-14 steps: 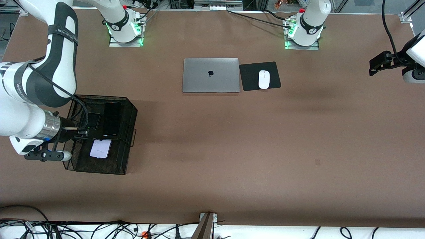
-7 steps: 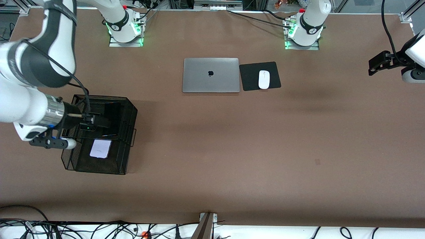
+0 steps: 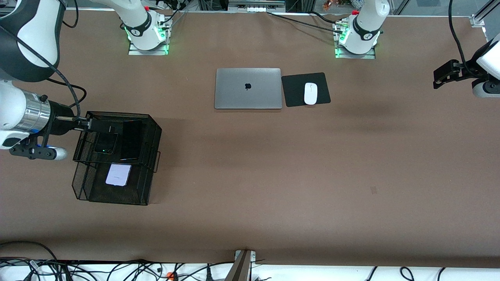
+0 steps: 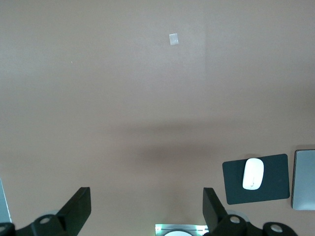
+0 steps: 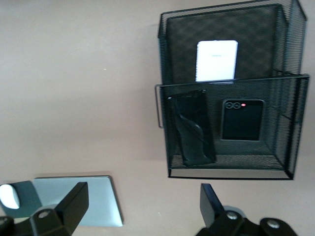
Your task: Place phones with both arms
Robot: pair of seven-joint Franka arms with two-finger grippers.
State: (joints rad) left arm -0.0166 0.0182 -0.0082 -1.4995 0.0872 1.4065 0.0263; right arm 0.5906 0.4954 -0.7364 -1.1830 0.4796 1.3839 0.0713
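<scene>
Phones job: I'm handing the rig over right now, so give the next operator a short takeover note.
Right end effector: open, empty, over the upper tier of the black mesh rack at the right arm's end of the table.
Left end effector: open, empty, waiting above bare table at the left arm's end.
Phones: the squarish black folded one and the longer black slab lie side by side in the upper tier; the pale lilac one lies in the lower tier, nearer the front camera.
Done: all three phones are in the rack.
Left: judging by this, perhaps only parking the arms.
</scene>
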